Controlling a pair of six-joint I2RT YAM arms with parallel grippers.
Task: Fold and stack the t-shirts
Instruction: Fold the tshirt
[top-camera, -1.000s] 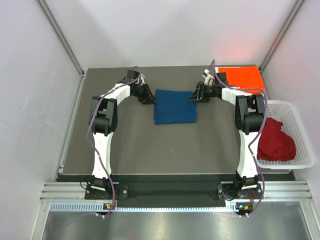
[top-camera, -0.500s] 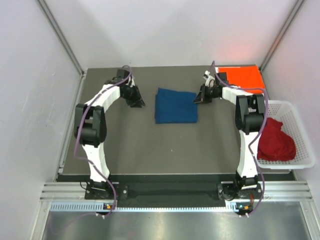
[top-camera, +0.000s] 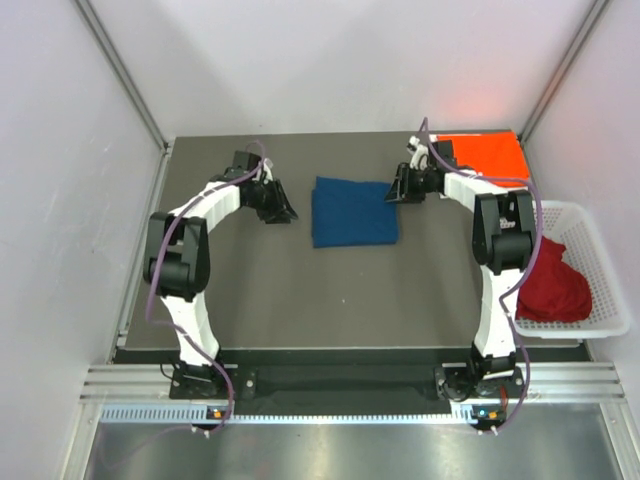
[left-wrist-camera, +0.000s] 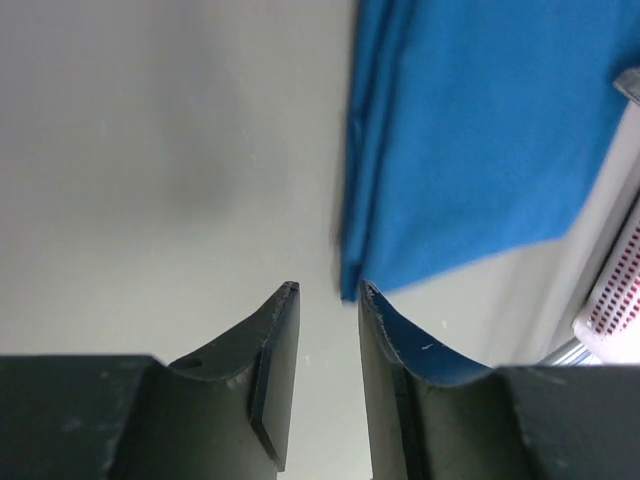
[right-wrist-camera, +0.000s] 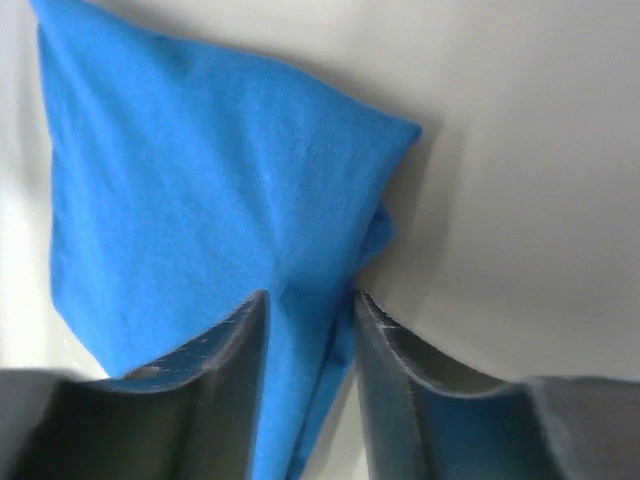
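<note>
**Blue shirt folded mid-table, right end effector at its corner**

The folded blue t-shirt (top-camera: 354, 211) lies flat on the tabletop (top-camera: 300, 290), between the two arms and towards the far side. A folded orange-red t-shirt (top-camera: 482, 155) sits at the far right corner. A dark red t-shirt (top-camera: 552, 282) is bunched in the white lattice basket (top-camera: 560, 207).

The left end effector (left-wrist-camera: 328, 292) is narrowly parted and empty, just beside the blue shirt's left edge but not touching it. The right end effector (right-wrist-camera: 310, 296) stands over the shirt's far right corner with a ridge of blue cloth between its jaws. I cannot tell whether it pinches that cloth or only straddles it.

The shirt looks light, soft and limp. It will likely sag and unfold if lifted by one point, so a hold on both side edges, catching every layer, seems safest.

The top view alone shows the overall layout and the gap between the left arm and the shirt. The left wrist view shows the stacked layers along the folded edge. The right wrist view shows the corner's puckered cloth, too small to make out from above.
</note>
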